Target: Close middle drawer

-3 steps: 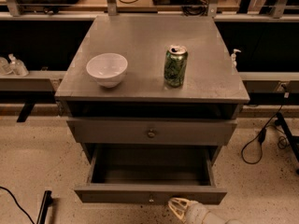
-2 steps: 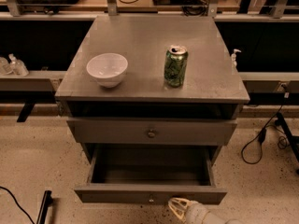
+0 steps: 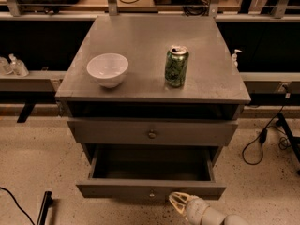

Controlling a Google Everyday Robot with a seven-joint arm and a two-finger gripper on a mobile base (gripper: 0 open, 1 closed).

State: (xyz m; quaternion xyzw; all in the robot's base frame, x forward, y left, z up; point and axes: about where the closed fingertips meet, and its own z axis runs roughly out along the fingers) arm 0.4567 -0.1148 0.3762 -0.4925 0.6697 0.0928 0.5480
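Observation:
The grey cabinet (image 3: pixel 154 36) has its middle drawer (image 3: pixel 117 190) pulled well out. Its flat grey front faces me with a small round knob (image 3: pixel 151 194) at the centre, and its inside looks dark and empty. The top drawer front (image 3: pixel 112 131) above it stands only slightly out. The lowest drawer is hidden under the open one. My gripper (image 3: pixel 180 203), cream-coloured, comes in from the bottom edge. It sits at the middle drawer's front, just right of the knob and at its lower edge.
A white bowl (image 3: pixel 108 69) and a green can (image 3: pixel 176 65) stand on the cabinet top. Black cables (image 3: pixel 262 139) lie on the speckled floor at the right. A dark bar (image 3: pixel 43 207) lies at the lower left. Shelving with bottles (image 3: pixel 14 65) runs behind.

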